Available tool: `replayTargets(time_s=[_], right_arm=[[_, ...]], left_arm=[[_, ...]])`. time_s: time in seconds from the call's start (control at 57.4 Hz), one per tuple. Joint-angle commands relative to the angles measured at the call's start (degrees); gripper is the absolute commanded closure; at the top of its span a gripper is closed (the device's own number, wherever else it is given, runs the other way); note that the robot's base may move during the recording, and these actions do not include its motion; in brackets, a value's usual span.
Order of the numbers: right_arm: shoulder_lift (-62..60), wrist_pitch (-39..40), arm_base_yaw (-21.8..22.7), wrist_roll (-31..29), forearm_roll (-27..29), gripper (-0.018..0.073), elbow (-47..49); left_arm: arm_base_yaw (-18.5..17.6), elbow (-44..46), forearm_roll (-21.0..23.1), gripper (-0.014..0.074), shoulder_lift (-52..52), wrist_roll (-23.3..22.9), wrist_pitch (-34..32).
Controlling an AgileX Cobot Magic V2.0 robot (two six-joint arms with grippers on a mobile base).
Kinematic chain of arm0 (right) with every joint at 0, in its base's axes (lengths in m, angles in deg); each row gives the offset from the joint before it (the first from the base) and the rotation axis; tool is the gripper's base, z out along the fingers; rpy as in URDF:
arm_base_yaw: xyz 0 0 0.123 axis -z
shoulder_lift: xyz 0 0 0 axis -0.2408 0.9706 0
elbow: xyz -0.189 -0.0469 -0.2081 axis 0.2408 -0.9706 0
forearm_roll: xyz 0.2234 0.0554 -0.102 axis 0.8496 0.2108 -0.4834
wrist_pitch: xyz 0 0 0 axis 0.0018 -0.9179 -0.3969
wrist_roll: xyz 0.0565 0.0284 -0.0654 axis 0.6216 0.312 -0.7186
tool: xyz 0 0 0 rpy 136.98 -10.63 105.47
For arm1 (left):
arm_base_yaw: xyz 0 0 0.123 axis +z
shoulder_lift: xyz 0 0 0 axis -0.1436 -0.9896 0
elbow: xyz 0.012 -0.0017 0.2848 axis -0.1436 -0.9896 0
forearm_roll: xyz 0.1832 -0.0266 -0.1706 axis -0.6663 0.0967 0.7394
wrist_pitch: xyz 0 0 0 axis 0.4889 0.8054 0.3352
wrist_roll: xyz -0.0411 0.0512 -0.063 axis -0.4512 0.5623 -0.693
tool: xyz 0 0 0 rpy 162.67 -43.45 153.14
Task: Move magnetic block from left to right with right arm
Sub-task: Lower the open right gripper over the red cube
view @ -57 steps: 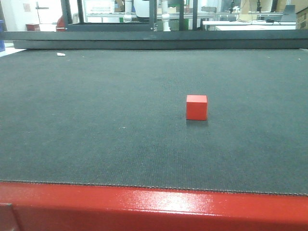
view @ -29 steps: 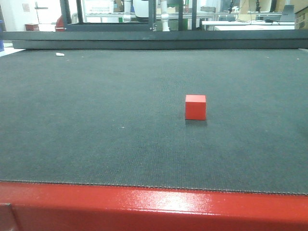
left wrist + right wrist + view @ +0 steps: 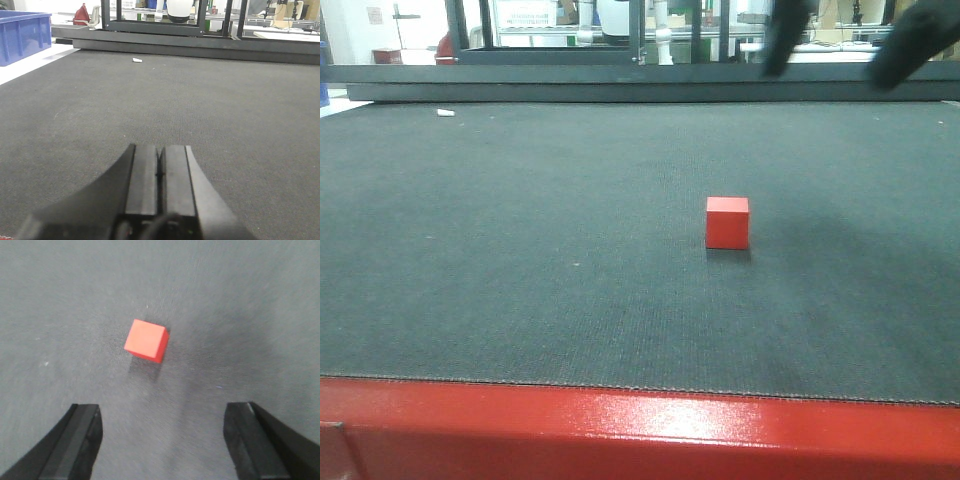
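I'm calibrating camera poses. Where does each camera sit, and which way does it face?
Front view: low at the table's red edge, facing across the mat to the magnetic block; right gripper tips at top.
Left wrist view: just above the mat, facing forward; shut left gripper below.
Right wrist view: above, facing down on the block between open fingers.
Shared: block, in front and right wrist views.

Magnetic block [image 3: 727, 222]: plain matte red, unpatterned. Tabletop [image 3: 520, 260]: dark grey with a fine woven texture. Front rim [image 3: 620, 425]: glossy red. Left claw [image 3: 161, 172] and right claw [image 3: 165, 440]: black. Plastic bin [image 3: 22, 35]: blue. Small scrap [image 3: 136, 60]: white.
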Motion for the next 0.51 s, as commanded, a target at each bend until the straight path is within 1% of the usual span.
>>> replayTargets(time_s=[0.0, 0.139, 0.244, 0.349, 0.488], right_arm=[[5.2, -2.3, -1.4, 6.2, -2.9, -0.0043, 8.4], [14.2, -6.7, -3.3, 7.0, -2.9, -0.0043, 17.1], [18.7, -8.4, -3.4, 7.0, -2.9, -0.0043, 21.1], [22.1, -9.0, -3.3, 7.8, -3.3, -0.0043, 23.7], [24.6, -9.5, -2.1, 8.6, -3.3, -0.0043, 24.4]], left_arm=[[0.1, -0.4, 0.3, 0.0722, 0.6, -0.3, -4.8], [0.1, -0.4, 0.3, 0.0722, 0.6, -0.3, -4.8], [0.1, -0.4, 0.3, 0.0722, 0.6, -0.3, -4.8], [0.1, -0.4, 0.3, 0.0722, 0.6, -0.3, -4.8], [0.1, -0.4, 0.3, 0.0722, 0.6, -0.3, -4.8]])
